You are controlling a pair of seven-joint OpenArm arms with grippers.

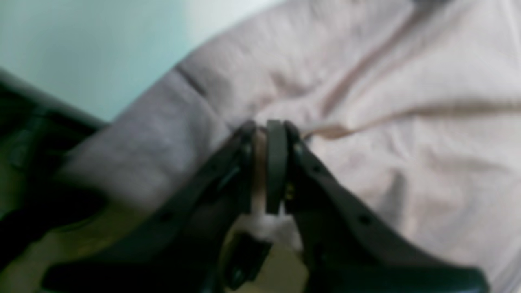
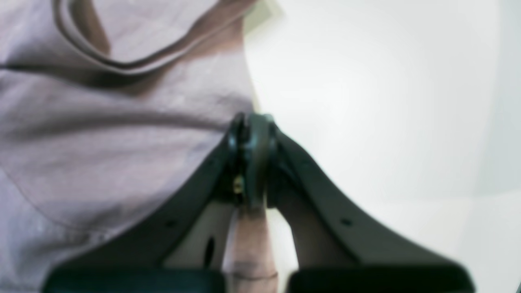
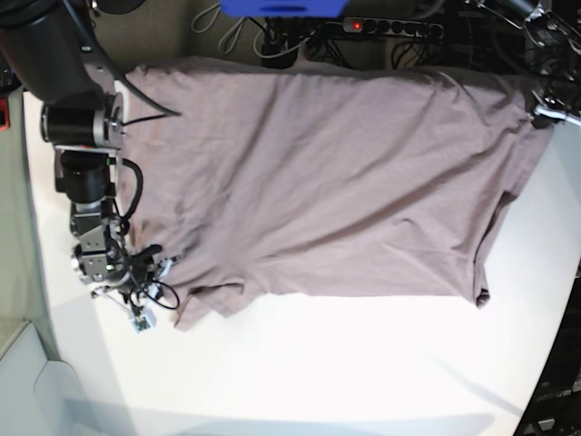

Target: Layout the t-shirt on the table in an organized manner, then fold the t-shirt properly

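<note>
**Shirt spread, fold not begun**

Near: right fingers clamped on t-shirt edge; left fingers pinch cloth too. Beyond: shirt lies mostly flat across white table, wrinkled. Folding still left.

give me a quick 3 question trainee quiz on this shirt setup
1. True or false: the dusty mauve-pink cotton t-shirt lies spread on the matte white table.
2. What is pinched between the right gripper fingers? A) shirt fabric B) a cable C) nothing
3. Fill in: the left gripper is ___ on the cloth.

Key: 1 true; 2 A; 3 shut
</note>
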